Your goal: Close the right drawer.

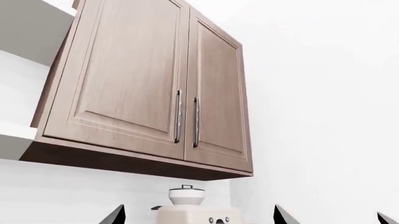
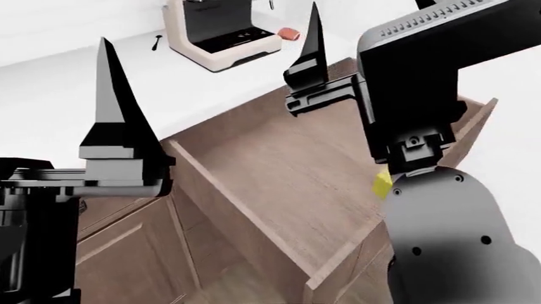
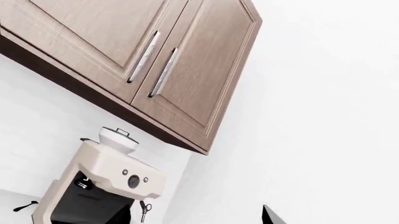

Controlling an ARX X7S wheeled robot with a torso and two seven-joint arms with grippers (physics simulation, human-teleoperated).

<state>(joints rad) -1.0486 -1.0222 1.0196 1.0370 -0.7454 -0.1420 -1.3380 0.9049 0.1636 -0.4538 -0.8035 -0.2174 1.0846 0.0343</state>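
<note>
A: The right drawer (image 2: 287,183)?
B: Pulled far out below the white counter (image 2: 76,88), under both arms.
A: Claws?
B: Left claw (image 2: 118,120) and right claw (image 2: 315,60): grasping nothing, spread unclear.

Bright, even, sharp simulator renders.

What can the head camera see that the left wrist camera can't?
Only the head view shows the open drawer, a yellow thing inside it, the counter and both arms. Only the left wrist view shows the wall cabinet with its two handles. Both show the coffee machine.
</note>
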